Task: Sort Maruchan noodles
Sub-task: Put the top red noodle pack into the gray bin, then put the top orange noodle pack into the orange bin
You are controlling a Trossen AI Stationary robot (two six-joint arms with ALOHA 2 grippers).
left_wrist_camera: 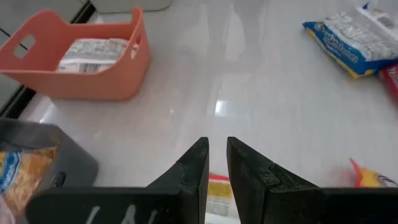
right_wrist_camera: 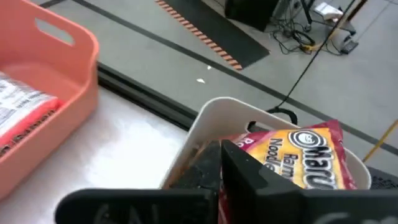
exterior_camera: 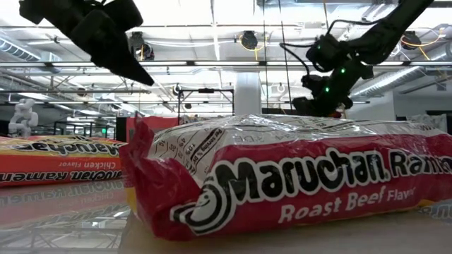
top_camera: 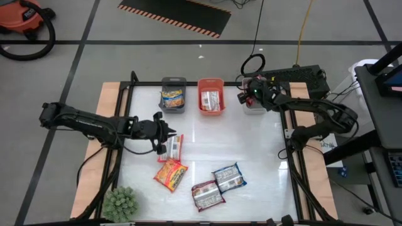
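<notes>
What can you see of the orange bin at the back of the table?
The orange bin is a small rectangular tub of smooth salmon-coloured plastic, with slot handles cut into its end walls and rounded corners. It stands upright and open-topped at the table's back edge, between a grey bin and a white bin. One red and silver noodle packet lies flat inside. Neither gripper touches it.
</notes>
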